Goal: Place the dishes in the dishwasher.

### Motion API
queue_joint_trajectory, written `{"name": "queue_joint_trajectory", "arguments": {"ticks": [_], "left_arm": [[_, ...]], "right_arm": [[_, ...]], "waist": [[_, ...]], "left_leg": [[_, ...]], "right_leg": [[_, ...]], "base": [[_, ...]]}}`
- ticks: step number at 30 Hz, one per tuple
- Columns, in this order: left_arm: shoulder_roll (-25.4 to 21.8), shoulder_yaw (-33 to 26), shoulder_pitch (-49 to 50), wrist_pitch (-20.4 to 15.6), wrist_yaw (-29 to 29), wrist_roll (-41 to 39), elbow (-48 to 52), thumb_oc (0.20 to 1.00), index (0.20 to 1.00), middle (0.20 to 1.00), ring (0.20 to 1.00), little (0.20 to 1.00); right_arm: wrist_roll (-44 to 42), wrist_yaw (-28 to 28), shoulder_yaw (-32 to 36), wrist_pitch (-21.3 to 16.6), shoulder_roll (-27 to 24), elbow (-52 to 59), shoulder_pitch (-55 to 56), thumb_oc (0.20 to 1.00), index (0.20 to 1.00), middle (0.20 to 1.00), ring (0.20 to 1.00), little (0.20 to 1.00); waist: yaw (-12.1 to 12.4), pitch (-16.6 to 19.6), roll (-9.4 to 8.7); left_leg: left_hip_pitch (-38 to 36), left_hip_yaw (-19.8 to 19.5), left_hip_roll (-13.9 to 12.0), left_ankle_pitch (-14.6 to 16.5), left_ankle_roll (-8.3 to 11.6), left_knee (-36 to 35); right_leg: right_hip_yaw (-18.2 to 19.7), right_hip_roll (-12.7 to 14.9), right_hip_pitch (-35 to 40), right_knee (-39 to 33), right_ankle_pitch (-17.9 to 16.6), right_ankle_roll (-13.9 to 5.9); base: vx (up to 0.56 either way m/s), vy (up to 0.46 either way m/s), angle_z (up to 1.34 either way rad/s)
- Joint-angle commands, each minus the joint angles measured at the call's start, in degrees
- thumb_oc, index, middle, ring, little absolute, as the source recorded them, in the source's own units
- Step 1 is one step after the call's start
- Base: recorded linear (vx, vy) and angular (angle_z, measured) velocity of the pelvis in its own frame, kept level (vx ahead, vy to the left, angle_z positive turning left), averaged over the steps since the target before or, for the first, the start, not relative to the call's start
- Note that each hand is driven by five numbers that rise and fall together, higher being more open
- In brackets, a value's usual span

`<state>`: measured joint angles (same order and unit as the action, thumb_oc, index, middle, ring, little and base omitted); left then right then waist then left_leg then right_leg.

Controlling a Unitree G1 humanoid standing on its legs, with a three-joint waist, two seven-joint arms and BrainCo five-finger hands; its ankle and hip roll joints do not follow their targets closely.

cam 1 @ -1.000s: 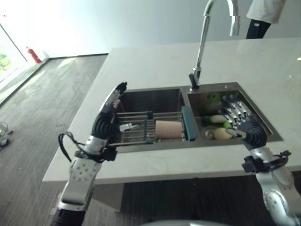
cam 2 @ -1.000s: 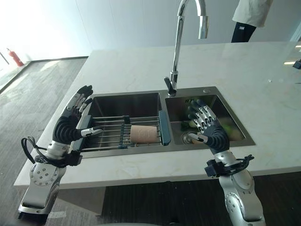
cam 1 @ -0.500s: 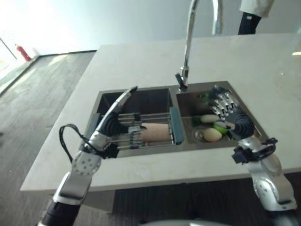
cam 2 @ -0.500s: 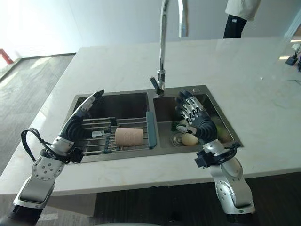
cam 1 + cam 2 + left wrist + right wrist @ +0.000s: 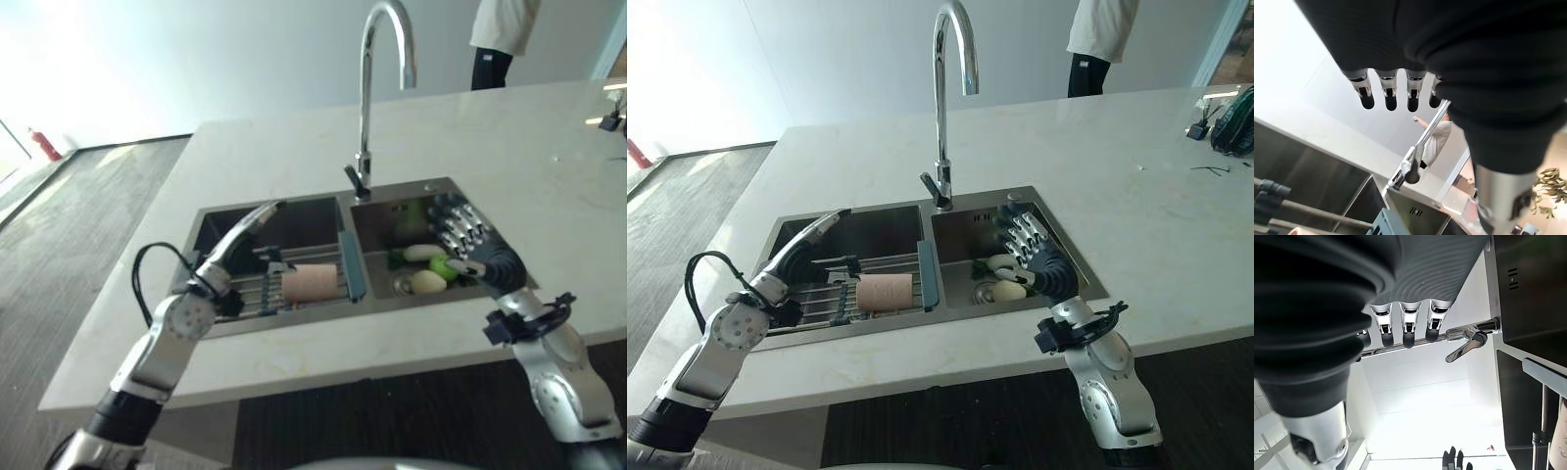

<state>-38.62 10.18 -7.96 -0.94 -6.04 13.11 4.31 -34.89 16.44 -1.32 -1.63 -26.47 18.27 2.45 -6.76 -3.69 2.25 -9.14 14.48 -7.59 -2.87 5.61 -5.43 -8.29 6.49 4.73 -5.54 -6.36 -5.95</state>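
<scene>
You had the left robot hand point(image 5: 245, 231) stretched out over the left basin of the sink point(image 5: 1073, 257), its fingers point(image 5: 1387, 92) straight and apart, holding nothing. It hovered above the wire rack point(image 5: 828, 294) that spanned that basin, near the basin's left edge. A pale pink cup point(image 5: 885, 291) lay on its side on the rack, up against the teal end piece point(image 5: 929, 277) of the rack beside the divider between the two basins. The left hand's metal thumb showed just to the cup's left, above the rack bars.

Your right robot hand point(image 5: 1034, 253) was held over the right basin, fingers point(image 5: 1406, 328) straight and spread, palm turned inward, clamped on nothing. Beneath and just beside it, at the bottom of the right basin near the drain, lay a few pale and green items point(image 5: 429, 272); their exact kind could not be told. No robot hand touched the cup or those items.

The tall curved tap point(image 5: 948, 96) stood at the far edge of the sink, on the divider line. The sink was set into a pale marbled surface point(image 5: 1136, 186). At the far right corner of the surface sat a dark green object point(image 5: 1234, 106) with some small bits near it. A person point(image 5: 1091, 44) in a light top and dark trousers stood beyond the far edge.
</scene>
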Motion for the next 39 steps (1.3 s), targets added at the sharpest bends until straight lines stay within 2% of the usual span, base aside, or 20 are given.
{"name": "queue_joint_trajectory", "arguments": {"ticks": [1,2,6,11,15,21,30,39], "left_arm": [[-3.3,1.2,-7.4,1.7,-1.1,3.3,-2.6,1.0,1.0,1.0,1.0,1.0],[-4.2,3.4,-10.5,2.4,-1.0,3.6,-6.6,1.0,1.0,1.0,1.0,1.0],[-4.1,6.4,-15.7,2.6,0.1,3.8,-12.1,1.0,1.0,1.0,1.0,1.0],[-3.6,8.3,-15.6,4.3,-0.7,6.9,-15.6,1.0,1.0,1.0,1.0,1.0],[-3.9,9.3,-14.5,5.0,-2.4,11.3,-18.6,1.0,1.0,1.0,1.0,1.0],[-4.3,9.5,-13.5,4.2,-3.5,13.6,-20.0,1.0,1.0,1.0,1.0,1.0],[-3.9,10.7,-13.0,6.0,-6.6,17.5,-21.1,1.0,1.0,1.0,1.0,1.0],[-3.4,11.6,-13.0,5.3,-6.6,19.1,-23.2,1.0,1.0,1.0,1.0,1.0]], "right_arm": [[-0.9,0.5,1.2,-1.8,-1.4,2.0,-4.8,1.0,1.0,1.0,1.0,1.0],[-1.0,0.8,1.0,-2.2,-2.2,1.3,-6.0,1.0,1.0,1.0,1.0,1.0],[-1.8,1.4,0.9,-2.5,-4.6,-0.6,-9.6,1.0,1.0,1.0,1.0,1.0],[-1.5,4.2,2.1,-0.2,-5.5,-0.6,-9.0,1.0,1.0,1.0,1.0,1.0],[-1.1,5.5,2.4,1.1,-4.9,0.1,-7.2,1.0,1.0,1.0,1.0,1.0],[-0.4,5.7,2.6,1.0,-4.3,0.1,-6.7,1.0,1.0,1.0,1.0,1.0],[0.0,5.0,2.7,0.6,-4.1,0.4,-6.8,1.0,1.0,1.0,1.0,1.0],[0.1,5.0,2.6,0.2,-3.9,0.1,-6.8,1.0,1.0,1.0,1.0,1.0]], "waist": [[-1.3,0.0,0.03],[-1.7,-0.7,0.5],[-2.3,-2.1,1.64],[-3.8,-1.9,2.44],[-4.6,-0.8,2.44],[-4.6,-0.8,2.26],[-4.4,-1.1,1.67],[-4.4,-1.1,1.31]], "left_leg": [[-0.9,-2.2,-0.1,4.3,-0.76,0.4],[-0.5,-2.1,-0.3,3.8,-0.56,0.4],[1.1,-2.3,-0.1,3.3,-0.18,0.7],[-1.1,-0.9,0.2,3.8,-0.3,0.7],[-3.1,0.3,-0.1,4.3,-0.42,0.5],[-3.3,0.8,-0.4,4.2,-0.52,0.6],[-3.1,0.8,-0.7,4.0,-0.55,0.6],[-3.0,1.1,-0.9,3.9,-0.52,0.6]], "right_leg": [[-0.8,1.6,2.9,2.3,6.9,-4.07],[-0.5,1.8,1.7,3.6,7.4,-3.9],[0.4,2.2,-0.8,5.5,7.9,-3.77],[1.5,2.6,1.1,5.0,8.1,-4.23],[1.5,2.6,3.0,4.1,8.2,-4.68],[1.6,2.4,3.3,4.0,8.2,-4.69],[1.7,2.2,3.5,3.4,8.0,-4.72],[1.9,2.1,3.7,3.0,7.7,-4.74]], "base": [[-0.06,0.098,-0.08],[-0.08,0.105,-0.08],[-0.12,0.131,-0.13],[0.11,0.085,-0.07],[0.12,-0.005,-0.1],[0.01,-0.009,-0.03],[0.0,0.0,0.0],[0.0,0.0,0.0]]}}
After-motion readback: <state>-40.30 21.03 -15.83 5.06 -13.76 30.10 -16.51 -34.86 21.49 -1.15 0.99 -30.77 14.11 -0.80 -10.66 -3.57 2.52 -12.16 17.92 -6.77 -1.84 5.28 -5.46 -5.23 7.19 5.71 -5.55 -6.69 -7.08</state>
